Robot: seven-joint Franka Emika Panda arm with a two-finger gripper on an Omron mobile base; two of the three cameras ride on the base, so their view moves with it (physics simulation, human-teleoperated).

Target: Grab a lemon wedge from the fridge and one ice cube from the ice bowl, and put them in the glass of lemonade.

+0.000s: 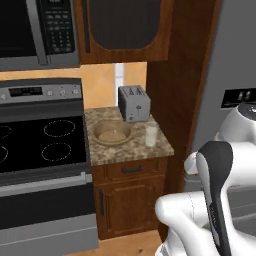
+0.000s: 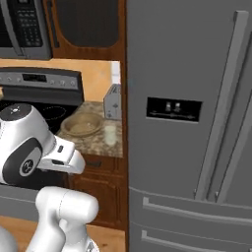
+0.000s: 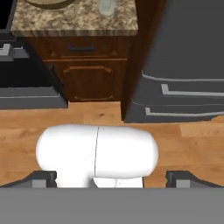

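Two doors of fridge (image 2: 187, 98) shut, right of counter (image 1: 120, 150). Ice bowl (image 1: 112, 132) on counter before toaster (image 1: 134, 103). Glass of lemonade (image 1: 151, 135) upright just right of bowl. Gripper (image 3: 111, 178) fingers spread wide, empty, over floor.

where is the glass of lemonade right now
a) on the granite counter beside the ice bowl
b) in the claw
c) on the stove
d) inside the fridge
a: the glass of lemonade stands on the granite counter just right of the ice bowl, in front of the toaster.
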